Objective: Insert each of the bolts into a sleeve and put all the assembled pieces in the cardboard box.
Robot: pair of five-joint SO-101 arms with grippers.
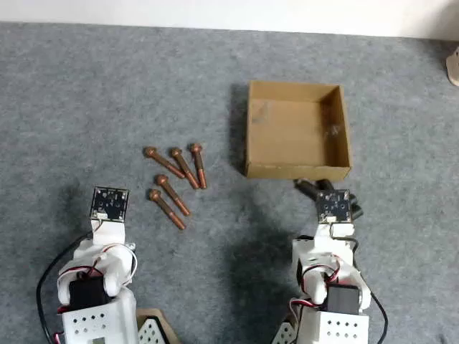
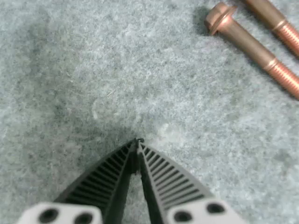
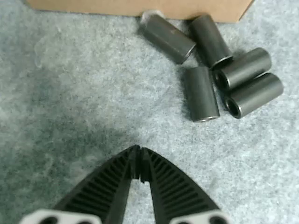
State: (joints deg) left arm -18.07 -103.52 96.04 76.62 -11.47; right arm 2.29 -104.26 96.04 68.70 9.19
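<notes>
Blocking sleeves [image 1: 308, 188] overhead: right arm [image 1: 331, 276] | bolts [image 2: 247, 44] cropped | left end effector [image 2: 137, 141], right end effector [image 3: 139, 149] clenched

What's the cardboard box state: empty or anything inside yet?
Empty. The cardboard box shows only bare floor from above; the bolts lie on the carpet beside it, the sleeves outside its near wall.

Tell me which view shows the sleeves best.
Right wrist view: all five sleeves lie in plain sight by the box. High view: the right arm hides most of them. Left wrist view: bolts on carpet.
</notes>
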